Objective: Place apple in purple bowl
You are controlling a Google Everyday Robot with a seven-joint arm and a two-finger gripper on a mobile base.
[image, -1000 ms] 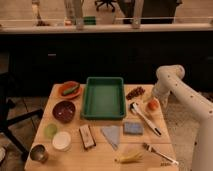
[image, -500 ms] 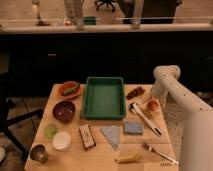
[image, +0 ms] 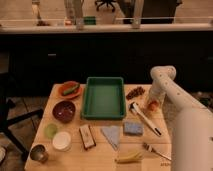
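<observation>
The gripper (image: 152, 101) hangs low at the end of the white arm (image: 170, 92), right over the apple (image: 153, 106) and touching or nearly touching it. Whether it is closed on the fruit or only set around it, I cannot tell. The apple sits on the wooden table (image: 97, 155), at about 3 o'clock from the green tray (image: 103, 97) and near the table's right edge.

The purple bowl (image: 64, 111) stands at 8 o'clock from the tray, well apart from the apple, with the tray between them. An orange plate (image: 69, 90) with something green on it lies at 12 o'clock from the bowl. A pale green small bowl (image: 50, 131) lies at 7 o'clock from it.

A white-handled utensil (image: 145, 118) lies at 7 o'clock from the apple, just beside it. A banana (image: 129, 158) rests at 5 o'clock from the tray, near the front edge.
</observation>
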